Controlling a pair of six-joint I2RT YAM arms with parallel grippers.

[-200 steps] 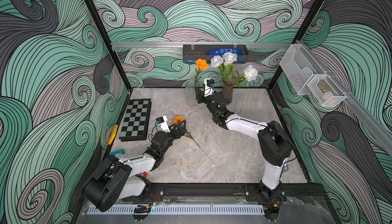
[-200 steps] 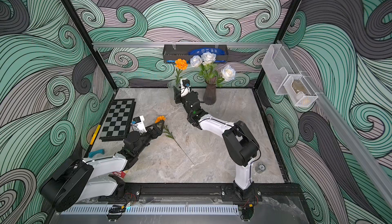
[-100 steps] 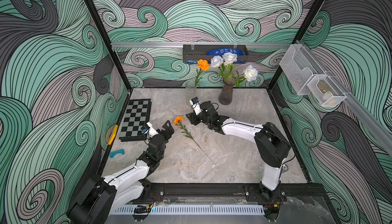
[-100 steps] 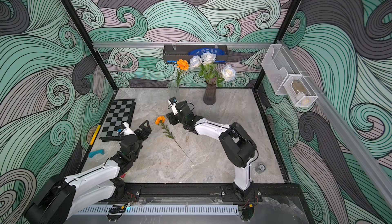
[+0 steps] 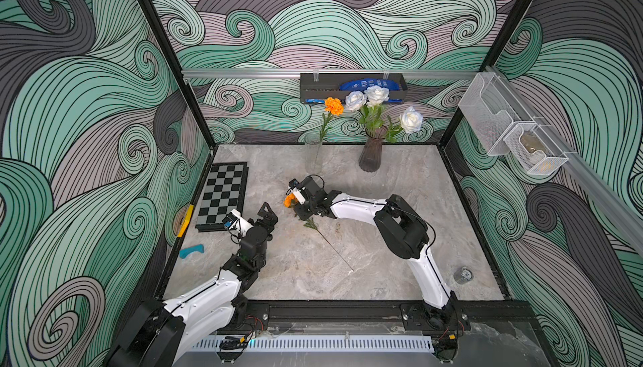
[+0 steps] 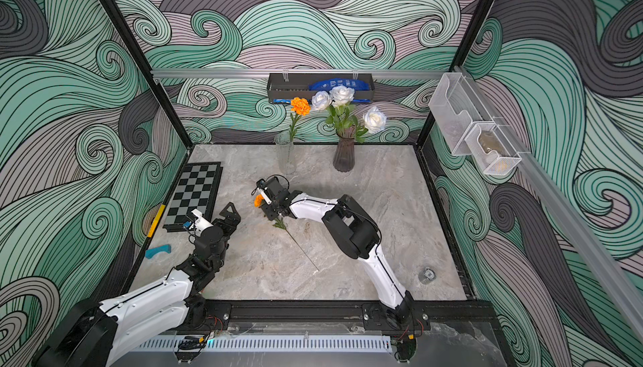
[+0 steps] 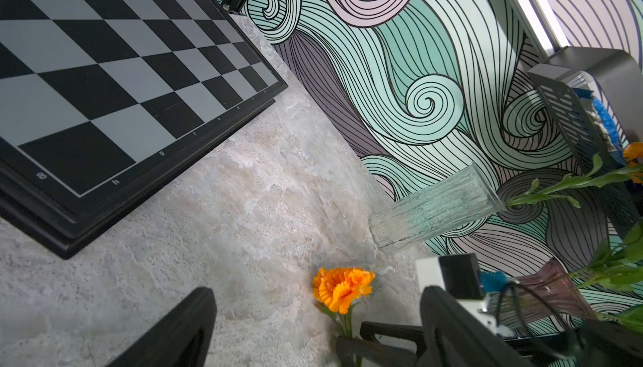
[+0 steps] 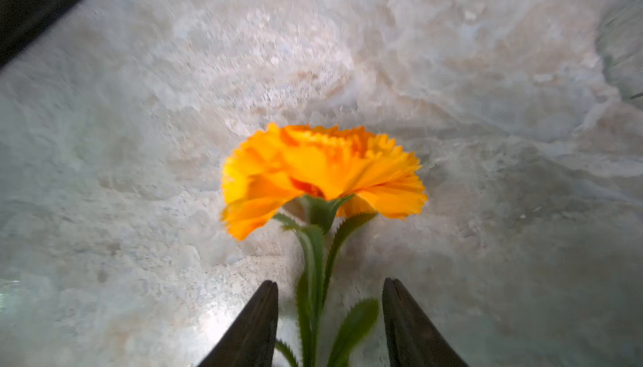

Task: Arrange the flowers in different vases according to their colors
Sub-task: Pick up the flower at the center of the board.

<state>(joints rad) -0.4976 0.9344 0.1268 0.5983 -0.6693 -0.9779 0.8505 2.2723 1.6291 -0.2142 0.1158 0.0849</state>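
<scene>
A: From above, where do things stand?

B: In both top views three white roses point(image 5: 376, 94) sit in the purple vase point(image 5: 371, 154) at the far edge of the bench point(image 5: 295, 278). One orange flower point(image 5: 334, 106) is in the clear vase point(image 5: 313, 153) to its left. The other orange flower point(image 6: 258, 201) lies mid-bench, stem trailing toward the near right. The right gripper point(image 5: 296, 207) is down over it just below the bloom. The left gripper point(image 5: 269, 214) hangs open and empty close by on the left.

A: Holding it?

B: Can't tell from up there; the gripper covers that stretch of stem.

A: And the left wrist camera?

B: Its own fingers point(image 7: 181, 330) are spread wide, nothing between them. The bloom lies beyond, flat on the bench. The purple vase is half hidden behind the right arm, the roses cut off.

A: Right wrist camera?

B: Blurry, but plain enough: the fingers point(image 8: 254, 327) stand apart either side of the stem, not pinching it.

A: What worries you?

B: It could close on a leaf rather than the stem, and that thin stem might twist or slip. Held so near the bloom, the long tail may swing and knock the narrow clear vase over. The stem's end is out of frame here.
</scene>
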